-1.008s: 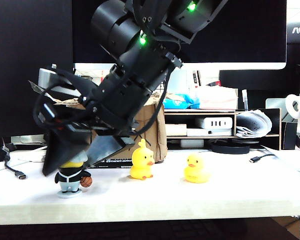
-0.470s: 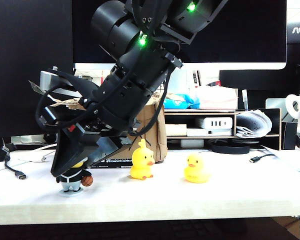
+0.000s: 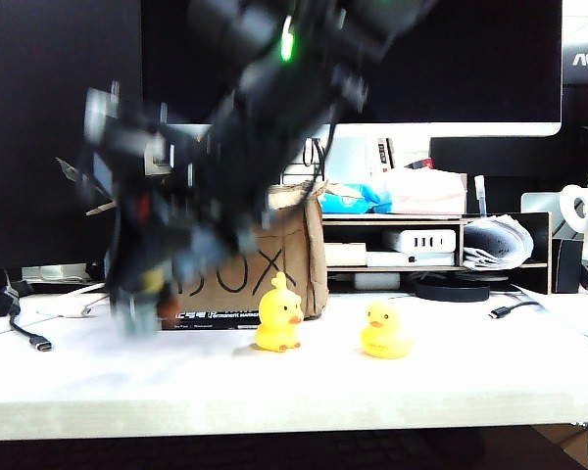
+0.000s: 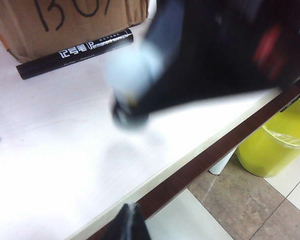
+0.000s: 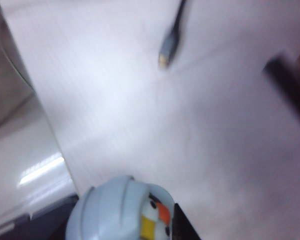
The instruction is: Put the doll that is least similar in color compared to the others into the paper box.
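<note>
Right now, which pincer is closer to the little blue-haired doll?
Right. The right pincer is clamped around the doll, lifting it off the table. The left pincer hangs back by the table's front edge, apart from it.

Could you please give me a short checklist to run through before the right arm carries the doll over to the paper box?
1. Doll between the right gripper's fingers: ok in the right wrist view.
2. Doll off the table: ok, blurred but raised.
3. Firmness of grip: cannot tell, motion blur.
4. Paper box top open: cannot tell, the arm hides it.
5. The two yellow ducks away from the arm: ok.
6. Left gripper out of the way: ok, near the table edge.
</note>
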Robot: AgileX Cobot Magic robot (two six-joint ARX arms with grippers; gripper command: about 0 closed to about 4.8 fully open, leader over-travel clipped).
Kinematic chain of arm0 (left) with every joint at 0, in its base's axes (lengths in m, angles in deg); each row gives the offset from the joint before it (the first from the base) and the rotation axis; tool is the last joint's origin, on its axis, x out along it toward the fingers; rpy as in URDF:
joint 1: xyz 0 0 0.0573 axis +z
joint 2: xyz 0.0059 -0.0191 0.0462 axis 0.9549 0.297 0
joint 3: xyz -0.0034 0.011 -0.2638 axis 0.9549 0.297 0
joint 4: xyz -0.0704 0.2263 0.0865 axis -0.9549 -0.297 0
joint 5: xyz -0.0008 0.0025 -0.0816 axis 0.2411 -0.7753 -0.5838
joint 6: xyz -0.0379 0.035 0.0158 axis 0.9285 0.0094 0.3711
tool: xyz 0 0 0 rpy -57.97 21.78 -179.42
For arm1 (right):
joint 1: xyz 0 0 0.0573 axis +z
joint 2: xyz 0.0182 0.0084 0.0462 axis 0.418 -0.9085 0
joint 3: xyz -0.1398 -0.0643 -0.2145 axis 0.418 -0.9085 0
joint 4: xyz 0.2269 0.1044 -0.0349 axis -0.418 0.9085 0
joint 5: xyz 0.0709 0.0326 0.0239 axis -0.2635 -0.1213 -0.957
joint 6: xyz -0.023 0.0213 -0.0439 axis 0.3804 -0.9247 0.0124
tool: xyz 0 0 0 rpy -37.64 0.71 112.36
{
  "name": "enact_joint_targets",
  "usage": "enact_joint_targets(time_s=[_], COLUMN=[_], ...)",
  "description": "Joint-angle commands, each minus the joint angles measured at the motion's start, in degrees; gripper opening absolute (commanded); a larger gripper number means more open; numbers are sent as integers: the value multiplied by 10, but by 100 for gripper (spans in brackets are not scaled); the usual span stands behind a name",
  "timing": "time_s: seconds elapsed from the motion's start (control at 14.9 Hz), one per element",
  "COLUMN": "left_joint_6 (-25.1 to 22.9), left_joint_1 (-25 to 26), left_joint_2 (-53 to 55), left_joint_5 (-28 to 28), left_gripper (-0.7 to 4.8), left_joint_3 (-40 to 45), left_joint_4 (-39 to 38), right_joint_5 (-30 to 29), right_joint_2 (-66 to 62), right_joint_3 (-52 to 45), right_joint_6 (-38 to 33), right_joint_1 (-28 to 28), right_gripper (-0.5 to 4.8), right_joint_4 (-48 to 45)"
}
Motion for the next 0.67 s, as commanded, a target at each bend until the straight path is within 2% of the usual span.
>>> enact_joint_targets(time_s=[0.07, 0.34, 0.47, 0.67], left_joint_6=[0, 0, 0, 0], left_joint_1=[0, 1, 1, 1], left_joint_2=[0, 0, 0, 0], left_joint_5=[0, 0, 0, 0], left_gripper=[-5, -5, -5, -5], left_joint_3=[-1, -1, -1, -1], left_joint_4=[8, 8, 8, 8], right_joint_5=[-2, -32, -31, -24], right_joint_2=[48, 101, 101, 82], right_joint_3=[3, 68, 116, 163], right_joint_6=[-1, 0, 9, 13], right_joint_1=[1, -16, -41, -109], right_gripper=[104, 107, 107, 118], right_joint_4=[-13, 12, 14, 7])
